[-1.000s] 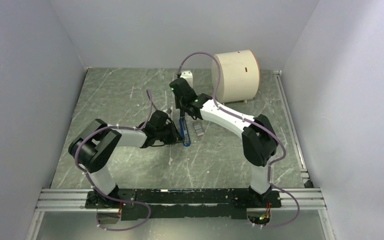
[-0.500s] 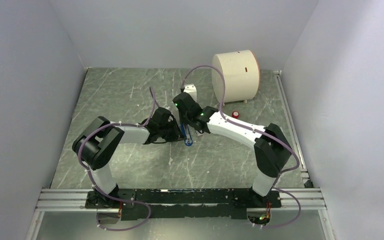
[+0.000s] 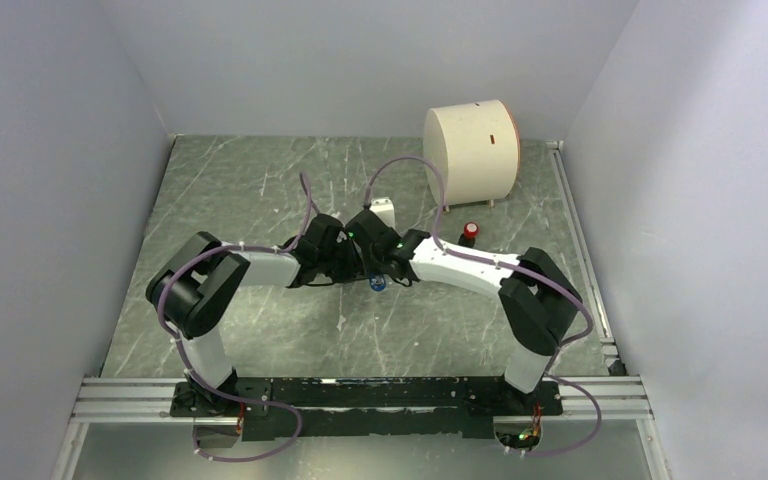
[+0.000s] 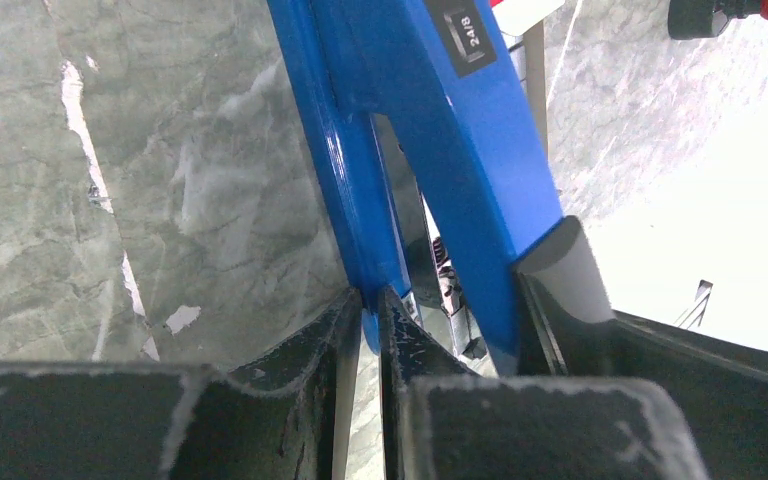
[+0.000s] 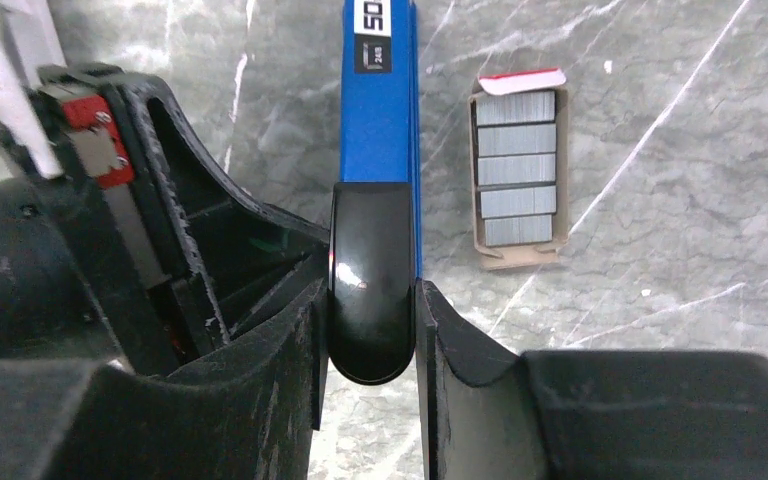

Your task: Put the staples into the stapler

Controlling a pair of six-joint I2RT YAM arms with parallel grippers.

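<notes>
Beside staples (image 5: 517, 165), right tool (image 5: 370, 300) clamps stapler (image 5: 380, 120)

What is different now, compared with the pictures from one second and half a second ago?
The right gripper swung toward the near edge, close to the left gripper, and now covers most of the stapler from above. Nothing was visibly taken or released; both grip the stapler. The left gripper barely moved, and the cream drum stayed put.

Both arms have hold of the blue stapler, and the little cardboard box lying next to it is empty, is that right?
Not quite. The cardboard box is not empty: the right wrist view shows grey staple strips lying in a row inside it. The rest is right: both arms' jaws are shut on the blue stapler, and the box lies next to it.
</notes>
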